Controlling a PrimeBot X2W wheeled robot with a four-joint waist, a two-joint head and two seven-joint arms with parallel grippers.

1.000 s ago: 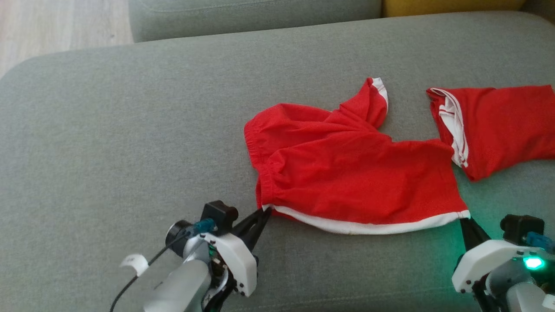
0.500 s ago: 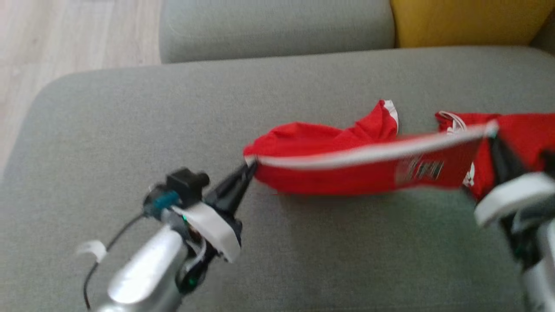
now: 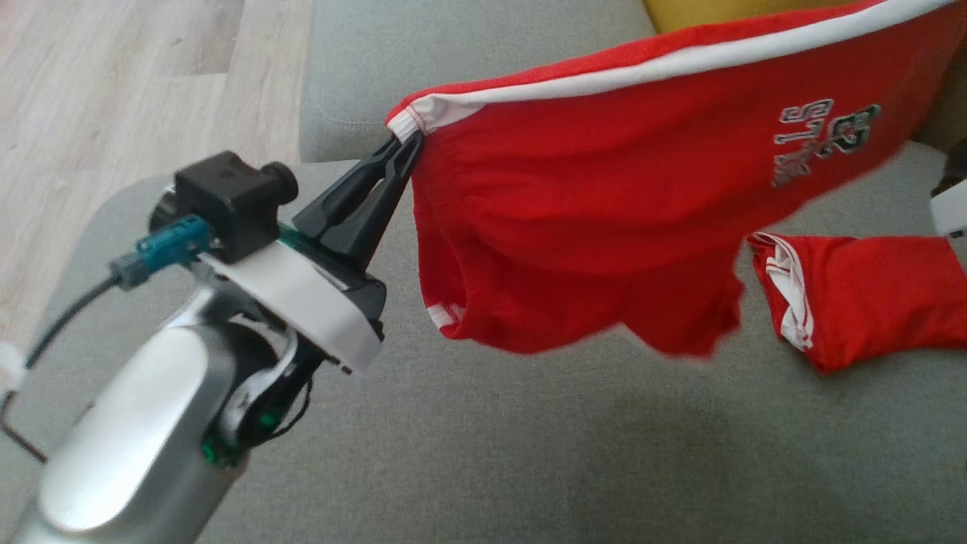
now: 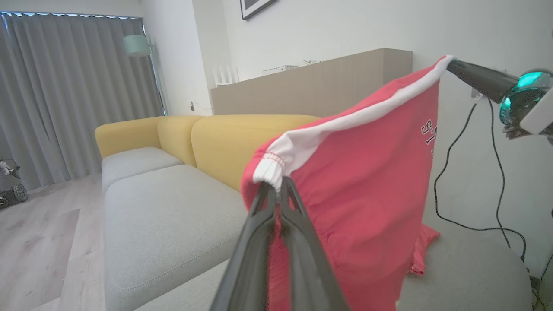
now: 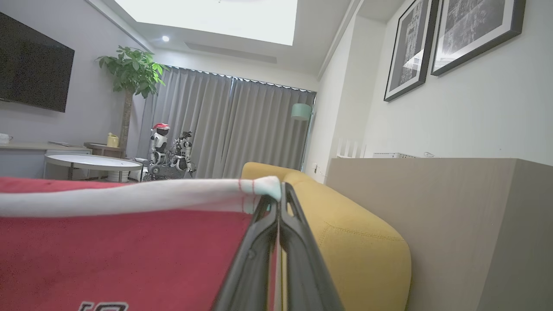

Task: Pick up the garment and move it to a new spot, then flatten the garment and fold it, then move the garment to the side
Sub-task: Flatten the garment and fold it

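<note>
1 sofa (image 3: 529, 453) lies under the red garment (image 3: 589, 227), which hangs stretched aloft. 2 grippers are clamped on its white hem (image 3: 642, 69): left gripper (image 3: 404, 145) at one corner, right gripper (image 5: 280, 191) at the other. Its blurred print (image 3: 823, 140) may be letters.

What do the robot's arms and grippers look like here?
Left gripper: two long black tapering fingers on a white wrist shell, silver forearm, a black camera block with a teal plug and dark cable. Right gripper: same black fingers, white shell, a glowing teal-green light.
</note>
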